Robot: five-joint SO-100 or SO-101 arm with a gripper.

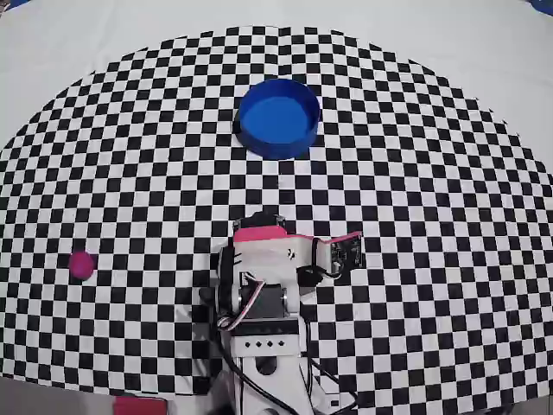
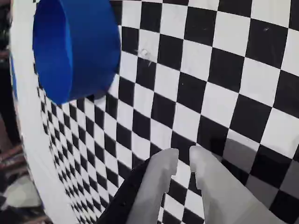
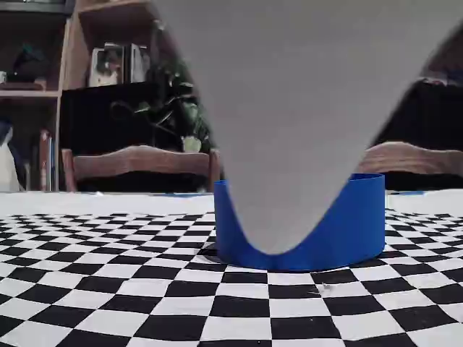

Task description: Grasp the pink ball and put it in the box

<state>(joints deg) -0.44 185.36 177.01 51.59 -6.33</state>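
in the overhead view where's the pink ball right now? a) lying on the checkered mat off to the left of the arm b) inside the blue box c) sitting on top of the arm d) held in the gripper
a: in the overhead view the pink ball lies alone on the checkered mat, left of the arm and well apart from the box, which looks empty; the wrist view shows the gripper holding nothing.

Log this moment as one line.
gripper: nearly shut, empty | pink ball: on mat, untouched | box: empty | step: not started
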